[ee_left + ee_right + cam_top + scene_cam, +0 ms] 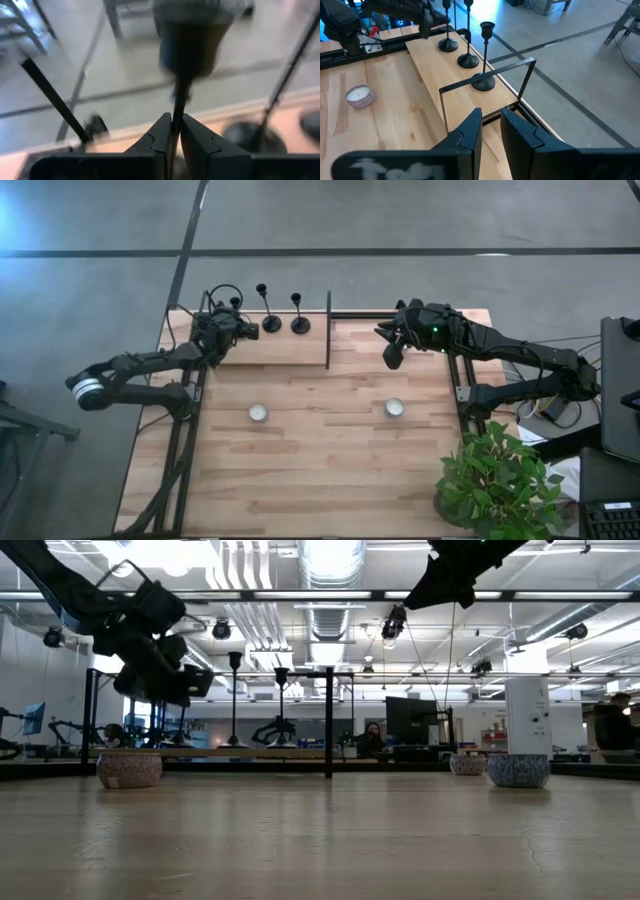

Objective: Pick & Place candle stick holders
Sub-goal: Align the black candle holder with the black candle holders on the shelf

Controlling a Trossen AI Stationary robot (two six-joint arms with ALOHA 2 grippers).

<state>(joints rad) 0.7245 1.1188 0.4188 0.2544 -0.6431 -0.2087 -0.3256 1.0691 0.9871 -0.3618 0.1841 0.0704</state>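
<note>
Wooden shelf (280, 345) at the table's back carries the holders; left gripper (173, 131) is clamped on one holder's stem (177, 107). Lift straight, clear of neighbours (271, 323). Right gripper (490, 125) hangs parted.

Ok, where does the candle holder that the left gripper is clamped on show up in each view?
High: candle stick holder in the left gripper, leftmost of three.
Low: leftmost of three; its base shows just below the left gripper.
Left wrist: centre, stem between the fingers.
Right wrist: farthest of the three.
Shared landmark: thin black frame.
</note>
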